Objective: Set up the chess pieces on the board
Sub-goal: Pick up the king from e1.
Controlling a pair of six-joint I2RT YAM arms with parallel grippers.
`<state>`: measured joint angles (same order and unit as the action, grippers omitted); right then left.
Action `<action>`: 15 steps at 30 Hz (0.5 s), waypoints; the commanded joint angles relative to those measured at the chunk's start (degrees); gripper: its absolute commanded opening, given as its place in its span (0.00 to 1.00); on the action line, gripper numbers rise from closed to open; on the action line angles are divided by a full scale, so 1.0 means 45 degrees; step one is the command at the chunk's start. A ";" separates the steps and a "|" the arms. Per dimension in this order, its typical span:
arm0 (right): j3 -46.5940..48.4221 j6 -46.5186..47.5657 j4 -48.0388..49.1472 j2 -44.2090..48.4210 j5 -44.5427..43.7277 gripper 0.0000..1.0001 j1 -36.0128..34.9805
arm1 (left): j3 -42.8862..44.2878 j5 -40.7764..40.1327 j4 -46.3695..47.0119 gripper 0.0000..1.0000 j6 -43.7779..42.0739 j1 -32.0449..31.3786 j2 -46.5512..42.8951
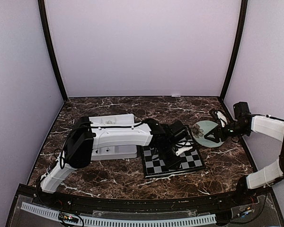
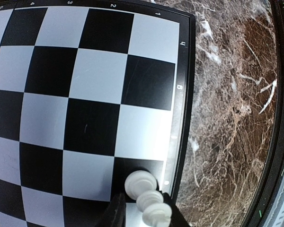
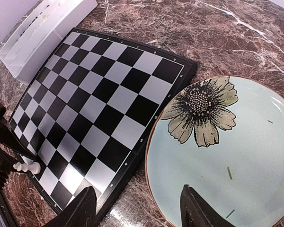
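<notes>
The board (image 1: 157,166) of black and silver checks lies at the table's middle; it also shows in the left wrist view (image 2: 85,94) and the right wrist view (image 3: 99,94). My left gripper (image 2: 142,210) is opening around a white chess piece (image 2: 146,196), tilted with its base over a black square by the board's rim. The piece also shows in the top view (image 1: 183,151) and the right wrist view (image 3: 27,167). My right gripper (image 3: 137,205) is open and holds nothing, over the plate (image 3: 227,156).
A white rectangular tray (image 1: 114,142) stands left of the board, under the left arm; it also shows in the right wrist view (image 3: 42,33). The pale green plate (image 1: 206,126) with a flower print sits right of the board. The table is dark marble.
</notes>
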<state>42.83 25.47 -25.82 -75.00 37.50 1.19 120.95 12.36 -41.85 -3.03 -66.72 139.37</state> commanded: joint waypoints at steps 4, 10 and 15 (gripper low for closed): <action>-0.0025 0.0101 -0.0062 0.0125 0.0228 0.62 0.0028 | -0.1061 -0.0765 -0.0926 0.33 -0.0634 -0.0086 -0.1742; -0.0016 0.0118 -0.0065 0.0090 0.0259 0.62 0.0018 | -0.2211 -0.1548 -0.1254 0.39 -0.1428 0.0311 -0.3764; 0.0031 0.0101 -0.0042 -0.0057 0.0315 0.62 0.0028 | -0.3326 -0.1905 -0.0830 0.40 -0.0236 0.2251 -0.5539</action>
<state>42.83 25.47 -25.96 -75.00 37.74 1.19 108.88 6.63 -45.95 -7.25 -64.36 123.85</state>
